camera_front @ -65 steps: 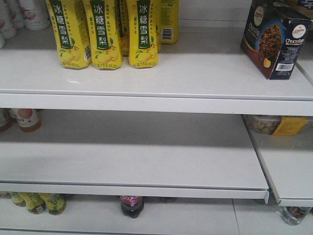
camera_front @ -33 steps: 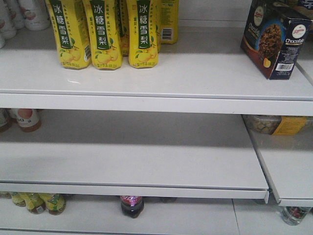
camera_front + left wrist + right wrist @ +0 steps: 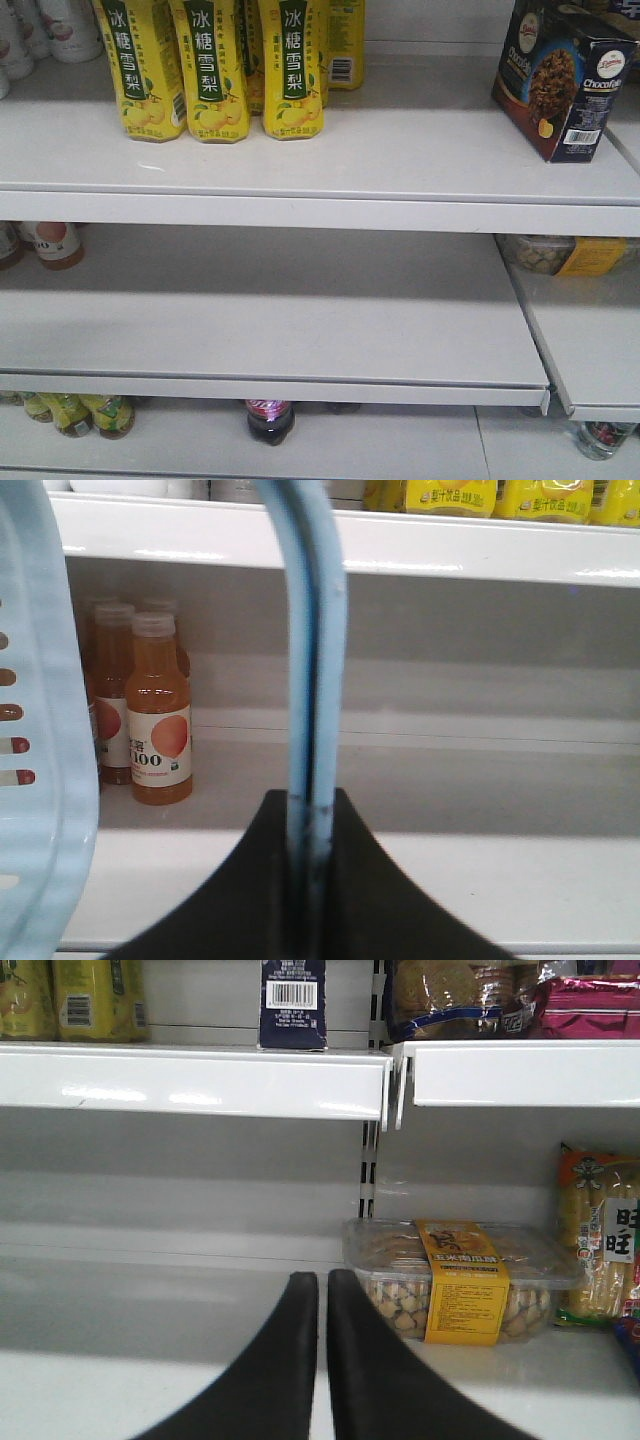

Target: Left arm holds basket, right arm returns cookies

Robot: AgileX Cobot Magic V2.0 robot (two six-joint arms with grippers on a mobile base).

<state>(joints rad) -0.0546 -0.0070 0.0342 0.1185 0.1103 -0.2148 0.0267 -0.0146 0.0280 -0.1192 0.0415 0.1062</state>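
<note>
Chocofello cookie box (image 3: 563,78) upright on top shelf (image 3: 400,150), upper right. Left hand (image 3: 308,880) clamped on basket handle (image 3: 310,650); right hand (image 3: 322,1360) closed, empty.

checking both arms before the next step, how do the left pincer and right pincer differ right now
The left pincer is shut on the basket handle, a light blue strip rising between its fingers; the right pincer holds nothing, its fingers nearly together with a thin gap. The left faces orange juice bottles beside the basket's wall; the right faces a clear snack tub, below the shelf holding the cookies. Both are black and level with the middle shelf.
</note>
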